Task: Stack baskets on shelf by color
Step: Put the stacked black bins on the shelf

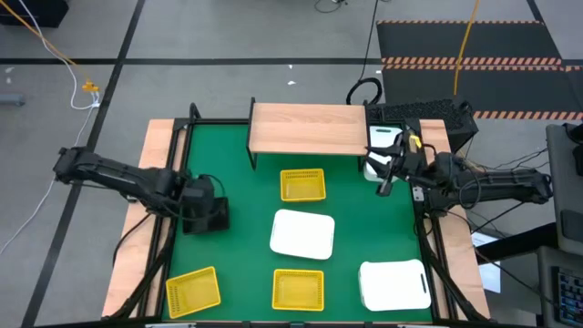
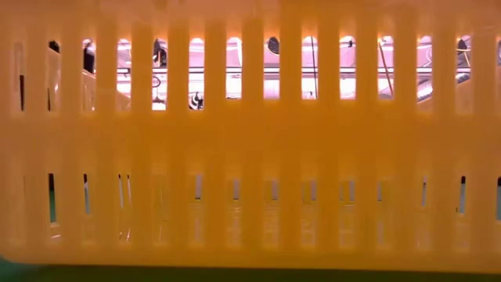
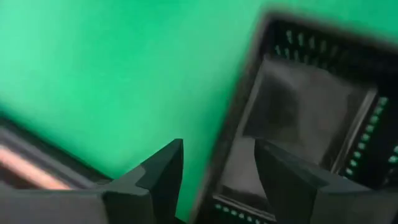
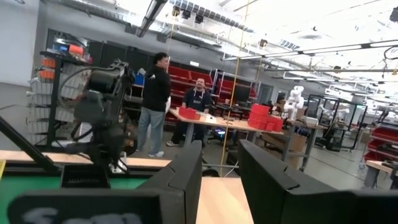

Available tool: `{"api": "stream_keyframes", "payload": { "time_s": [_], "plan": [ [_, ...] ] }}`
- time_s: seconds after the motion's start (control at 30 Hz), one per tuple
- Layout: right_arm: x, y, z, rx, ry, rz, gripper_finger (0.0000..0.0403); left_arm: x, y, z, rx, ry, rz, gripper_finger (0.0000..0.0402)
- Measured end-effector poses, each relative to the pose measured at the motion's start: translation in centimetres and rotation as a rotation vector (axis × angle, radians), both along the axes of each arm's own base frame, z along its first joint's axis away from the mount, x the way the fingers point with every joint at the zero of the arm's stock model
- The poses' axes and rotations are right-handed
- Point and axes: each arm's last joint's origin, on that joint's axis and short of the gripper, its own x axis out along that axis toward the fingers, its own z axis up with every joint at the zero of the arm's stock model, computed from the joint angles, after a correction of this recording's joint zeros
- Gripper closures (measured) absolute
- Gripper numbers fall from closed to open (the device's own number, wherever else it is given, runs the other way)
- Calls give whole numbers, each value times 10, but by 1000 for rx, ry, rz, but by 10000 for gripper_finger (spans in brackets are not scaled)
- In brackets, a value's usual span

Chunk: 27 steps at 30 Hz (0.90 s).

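Observation:
My left gripper [image 1: 208,211] is open low over a black basket [image 1: 219,222] on the green mat near the table's left edge. In the left wrist view my left gripper [image 3: 217,152] straddles the black basket's [image 3: 311,106] side wall, one finger inside and one outside; whether they touch it cannot be told. My right gripper [image 1: 386,175] is open and empty by the right end of the wooden shelf [image 1: 308,128], beside a white basket [image 1: 383,139]. In its own view my right gripper [image 4: 221,162] points level toward the table's left. Three yellow baskets [image 1: 302,184] [image 1: 193,290] [image 1: 298,289] and three white baskets [image 1: 302,233] [image 1: 393,284] lie on the mat.
The near yellow basket's mesh wall [image 2: 250,141] fills the low view. The shelf [image 4: 217,199] stands at the far edge of the mat. Black frame rails and wooden strips [image 1: 137,210] run along both table sides. People [image 4: 155,99] stand and sit in the room beyond.

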Motion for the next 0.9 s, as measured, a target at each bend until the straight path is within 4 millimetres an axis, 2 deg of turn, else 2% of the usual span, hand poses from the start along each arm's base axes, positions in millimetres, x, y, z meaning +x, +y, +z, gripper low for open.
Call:
{"api": "stream_keyframes", "payload": {
  "time_s": [0.3,0.47,0.63,0.8,0.9],
  "plan": [
    [7,0,-1,-23,4,-5,303,21,5,-29,17,188,127,210],
    [7,0,-1,-32,6,-7,303,28,10,-37,16,209,185,217],
    [7,0,-1,-38,7,-9,303,41,17,-42,-47,109,366,281],
    [7,0,-1,-39,7,-9,303,47,25,-40,-101,-13,736,376],
    [7,0,-1,-38,7,-9,303,49,26,-38,-138,-35,852,385]
  ]
}}
